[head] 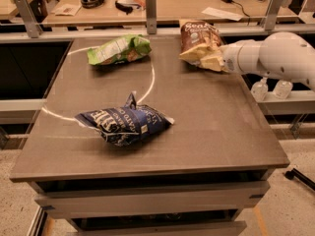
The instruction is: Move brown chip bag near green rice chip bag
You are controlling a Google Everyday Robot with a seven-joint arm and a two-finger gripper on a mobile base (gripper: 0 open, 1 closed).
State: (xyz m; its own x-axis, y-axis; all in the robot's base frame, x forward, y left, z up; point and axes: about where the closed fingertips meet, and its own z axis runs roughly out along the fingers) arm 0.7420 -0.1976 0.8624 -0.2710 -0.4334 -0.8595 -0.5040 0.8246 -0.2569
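Finding 1, hazards. The brown chip bag lies at the 1 o'clock corner of the bench, its dark top propped toward the far edge. The gripper meets it only at the pale lower corner on the 4 o'clock side. A hold that far out on a glossy bag is likely to slip or let the bag swing once it is lifted. The green rice chip bag sits at 11 o'clock, well apart. An overshoot on the leftward carry could shove it toward the far edge. The dark blue bag at 7 o'clock lies off that line (no concern there).

Finding 2, pose. The white arm enters from 3 o'clock, held low and roughly level over the bench edge, wrist pointing toward 9 o'clock. Whether the gripper is open or clamped on the bag cannot be told from this angle.
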